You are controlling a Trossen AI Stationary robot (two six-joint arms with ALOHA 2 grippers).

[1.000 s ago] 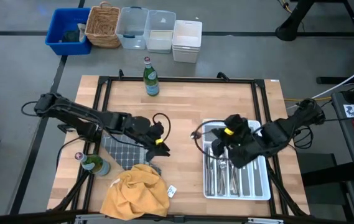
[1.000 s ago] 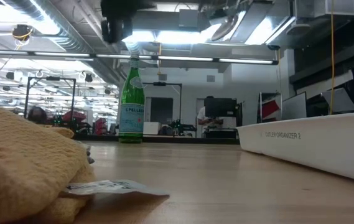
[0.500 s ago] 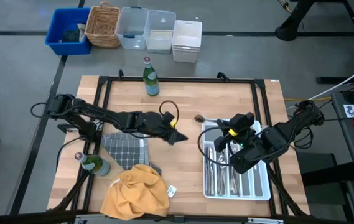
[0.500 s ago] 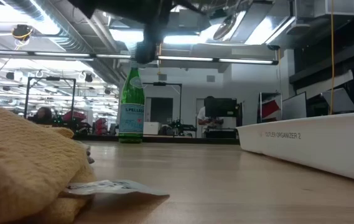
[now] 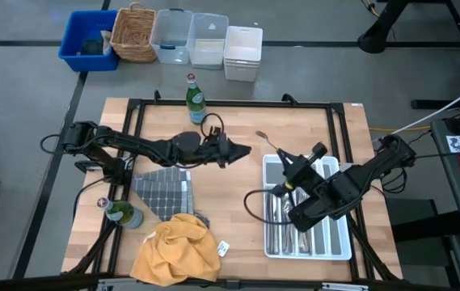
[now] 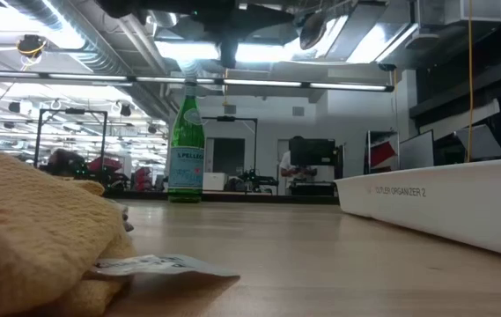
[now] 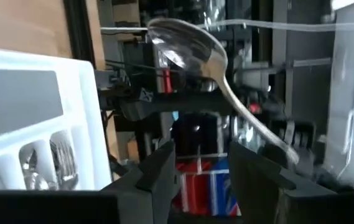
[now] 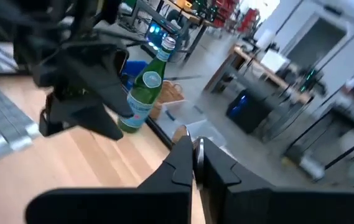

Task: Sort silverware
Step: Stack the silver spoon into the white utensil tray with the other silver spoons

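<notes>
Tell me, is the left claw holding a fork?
No, the right claw holds a spoon, its round bowl plainly seen in the left wrist view.

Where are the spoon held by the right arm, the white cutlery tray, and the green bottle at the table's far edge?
spoon (image 7: 186, 46): left wrist view, on its bowl.
white cutlery tray (image 5: 339, 252): high view, on its near right rim.
green bottle (image 5: 196, 107): high view, on its body.

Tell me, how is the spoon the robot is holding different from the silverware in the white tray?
The spoon is held up in the air by the right gripper; the silverware lies flat in the tray. The spoon is one piece, outside the tray; the silverware is many pieces in compartments, below the right gripper. Both are shiny silver metal.
</notes>
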